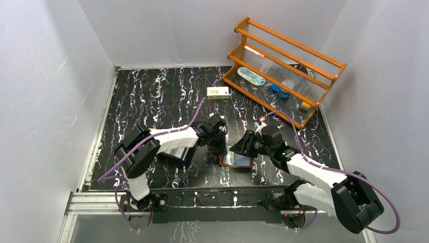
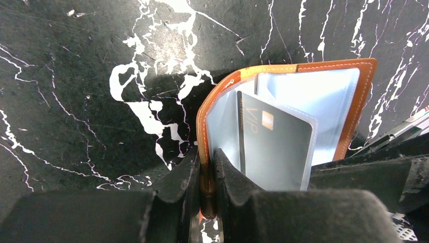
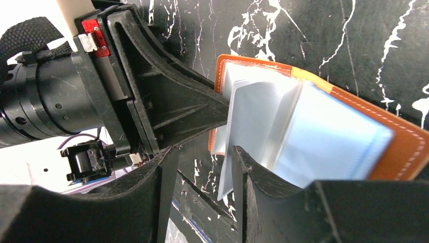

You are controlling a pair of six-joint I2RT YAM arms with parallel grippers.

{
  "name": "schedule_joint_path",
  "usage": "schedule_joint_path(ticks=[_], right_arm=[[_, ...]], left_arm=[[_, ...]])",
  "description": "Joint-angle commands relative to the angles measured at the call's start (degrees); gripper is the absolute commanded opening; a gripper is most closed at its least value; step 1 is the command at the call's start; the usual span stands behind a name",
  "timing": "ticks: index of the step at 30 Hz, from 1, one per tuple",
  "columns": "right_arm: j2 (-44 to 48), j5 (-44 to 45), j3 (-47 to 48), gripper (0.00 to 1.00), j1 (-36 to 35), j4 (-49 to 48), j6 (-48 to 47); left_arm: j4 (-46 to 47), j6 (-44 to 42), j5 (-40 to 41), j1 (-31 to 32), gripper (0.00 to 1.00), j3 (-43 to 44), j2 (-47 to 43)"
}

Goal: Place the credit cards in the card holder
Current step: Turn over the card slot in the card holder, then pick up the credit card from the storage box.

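The brown card holder (image 1: 238, 161) lies spread open on the black marbled table between my two arms. My left gripper (image 2: 207, 169) is shut on its left cover edge by the snap tab and holds that flap upright. A grey credit card (image 2: 275, 147) marked VIP sits in one of the clear inner pockets. My right gripper (image 3: 202, 164) hovers open over the pockets, with the corner of a clear pocket sheet (image 3: 227, 172) resting against the inside of its right finger. The orange cover (image 3: 399, 131) shows behind the fanned pockets. No other credit cards are clearly visible.
A white-and-yellow small carton (image 1: 217, 91) lies at the back centre. An orange wooden rack (image 1: 283, 66) with small items stands at the back right. A dark tray (image 1: 178, 153) lies under my left forearm. White walls enclose the table on three sides.
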State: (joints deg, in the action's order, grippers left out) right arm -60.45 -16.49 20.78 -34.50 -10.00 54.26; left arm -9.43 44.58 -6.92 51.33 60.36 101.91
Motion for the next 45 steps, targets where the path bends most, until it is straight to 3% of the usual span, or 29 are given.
schedule_joint_path(ticks=[1, 5, 13, 17, 24, 32, 36, 41, 45], right_arm=[[1.03, -2.37, -0.04, 0.52, 0.05, -3.34, 0.9], [0.05, -2.34, 0.51, 0.52, 0.06, -3.72, 1.11], [-4.25, -3.56, 2.0, 0.49, 0.05, -6.65, 1.45], [-5.41, -3.12, 2.34, 0.47, 0.05, -6.55, 1.31], [-3.68, 1.22, 2.96, 0.39, 0.18, 0.83, -1.96], [-1.22, 5.34, 5.66, 0.35, 0.14, 9.08, -6.35], [-1.39, 5.5, 7.06, 0.35, 0.14, 11.38, -8.22], [0.04, 5.83, 8.67, 0.35, 0.14, 13.68, -9.67], [0.41, 5.59, 9.27, 0.35, 0.16, 13.77, -9.88]], left_arm=[[-0.24, 0.58, -0.37, 0.06, 0.01, -0.68, -0.03], [0.17, 1.86, 0.05, 0.01, 0.02, -1.3, -0.71], [2.92, 6.28, -2.44, 0.02, 0.14, -4.03, -2.83], [2.07, 6.79, -0.45, 0.03, 0.27, -4.91, -5.37], [-2.93, 5.1, 6.1, 0.05, 0.4, -2.88, -10.96], [-11.09, -0.25, 12.06, 0.03, 0.46, 1.83, -15.25], [-19.34, -5.46, 18.38, 0.02, 0.47, 4.91, -18.25], [-33.92, -12.5, 33.09, -0.13, 0.52, 9.0, -22.45], [-38.06, -17.94, 39.07, -2.34, 0.54, 8.7, -25.88]])
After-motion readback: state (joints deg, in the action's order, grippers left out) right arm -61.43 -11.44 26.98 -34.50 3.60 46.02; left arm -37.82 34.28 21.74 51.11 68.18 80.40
